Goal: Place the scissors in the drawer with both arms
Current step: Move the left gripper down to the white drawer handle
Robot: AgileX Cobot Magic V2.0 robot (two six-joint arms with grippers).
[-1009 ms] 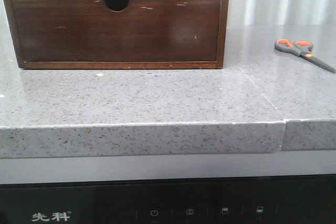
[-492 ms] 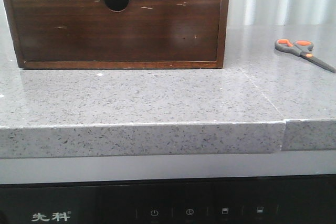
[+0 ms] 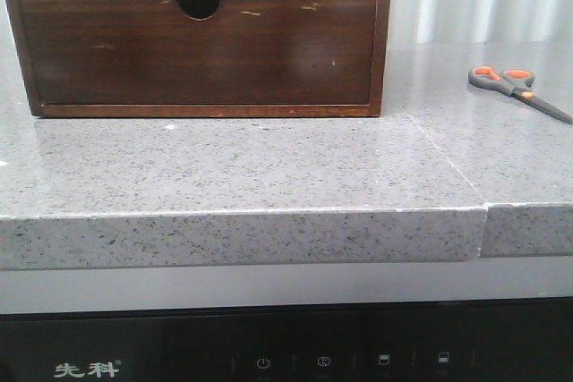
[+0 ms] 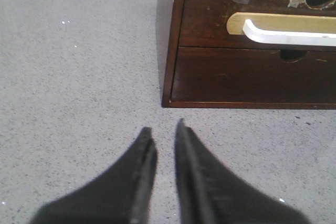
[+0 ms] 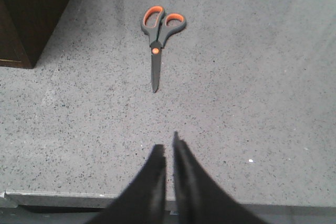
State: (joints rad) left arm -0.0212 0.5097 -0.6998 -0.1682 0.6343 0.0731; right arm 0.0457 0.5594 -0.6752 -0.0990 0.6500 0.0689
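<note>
The scissors [image 3: 512,85] lie flat on the grey counter at the far right, blades pointing right and toward me. In the right wrist view the scissors [image 5: 157,35] lie ahead of my right gripper [image 5: 167,142], blade tip toward the fingers and a clear stretch of counter between. That gripper is shut and holds nothing. The drawer [image 3: 197,51] is closed in the dark cabinet at the back left. My left gripper [image 4: 164,129] hovers over the counter in front of the cabinet's left corner, fingers almost together and empty; the drawer [image 4: 252,74] is ahead of it. Neither arm shows in the front view.
The cabinet frame [image 3: 383,33] surrounds the drawer, and an upper drawer with a white handle [image 4: 283,30] sits above it. The counter's front edge [image 3: 242,239] runs across, with a seam [image 3: 484,221] at the right. A black appliance panel [image 3: 286,346] is below.
</note>
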